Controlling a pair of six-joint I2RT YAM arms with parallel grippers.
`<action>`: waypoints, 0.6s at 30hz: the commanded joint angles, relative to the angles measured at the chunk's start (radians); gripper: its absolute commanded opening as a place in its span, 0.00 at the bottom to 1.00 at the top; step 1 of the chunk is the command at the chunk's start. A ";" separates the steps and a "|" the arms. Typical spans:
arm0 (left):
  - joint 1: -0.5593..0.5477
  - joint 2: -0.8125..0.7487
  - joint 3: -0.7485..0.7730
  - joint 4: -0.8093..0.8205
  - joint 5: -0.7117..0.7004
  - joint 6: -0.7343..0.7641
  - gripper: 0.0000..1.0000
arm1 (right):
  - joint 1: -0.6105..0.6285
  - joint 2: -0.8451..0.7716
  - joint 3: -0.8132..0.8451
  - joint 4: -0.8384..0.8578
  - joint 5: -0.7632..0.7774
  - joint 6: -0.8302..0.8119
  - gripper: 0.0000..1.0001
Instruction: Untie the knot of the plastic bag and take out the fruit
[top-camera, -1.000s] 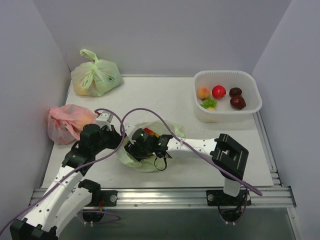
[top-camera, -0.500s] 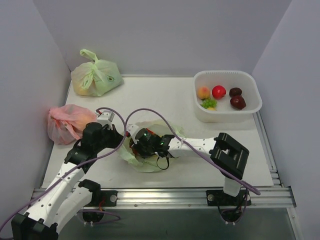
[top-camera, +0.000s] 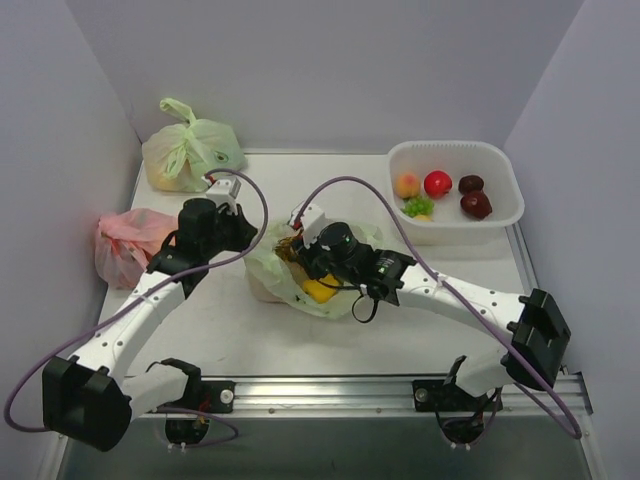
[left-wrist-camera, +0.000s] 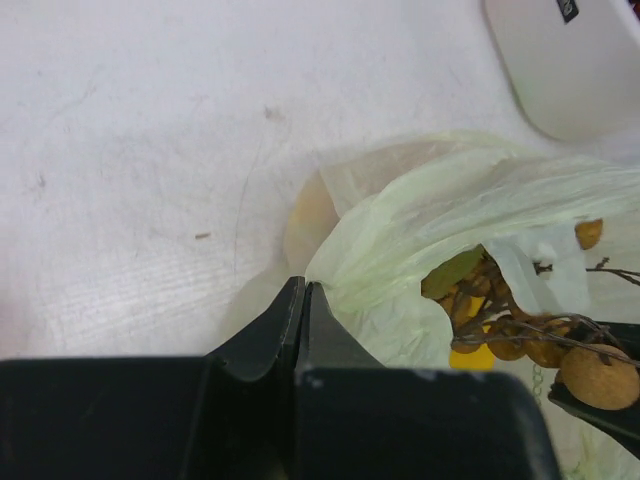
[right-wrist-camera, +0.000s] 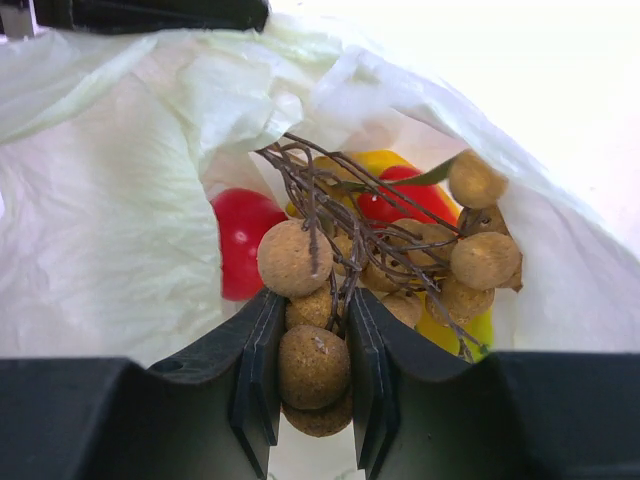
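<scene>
The plastic bag (top-camera: 285, 285) lies open at mid-table, and no knot shows on it. My left gripper (top-camera: 243, 238) is shut on the bag's left edge; in the left wrist view the film (left-wrist-camera: 440, 210) meets the closed tips (left-wrist-camera: 303, 286). My right gripper (top-camera: 303, 256) reaches into the bag's mouth. It is shut on a tan berry cluster (right-wrist-camera: 295, 258), with berries squeezed between the pads (right-wrist-camera: 313, 296). Inside the bag (right-wrist-camera: 110, 220) lie a red fruit (right-wrist-camera: 240, 235) and a yellow fruit (top-camera: 320, 290).
A white tub (top-camera: 455, 146) at the back right holds a peach, a red fruit, two maroon fruits and a green piece. Another plump green bag (top-camera: 190, 152) sits at the back left corner. A pink-red bag (top-camera: 135, 245) lies by the left wall.
Both arms moved away from the near edge toward the table's middle, and the bag shifted with the left gripper. The right gripper closed on the berry cluster.
</scene>
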 joint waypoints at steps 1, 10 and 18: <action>0.019 0.043 0.071 0.113 0.023 0.025 0.00 | -0.028 -0.075 -0.019 -0.012 0.059 -0.015 0.00; 0.066 -0.043 0.008 0.124 0.009 0.028 0.00 | -0.062 -0.150 -0.066 -0.081 0.132 -0.037 0.00; 0.066 -0.072 -0.007 0.103 -0.017 0.047 0.00 | -0.062 -0.213 -0.053 -0.129 0.106 0.026 0.00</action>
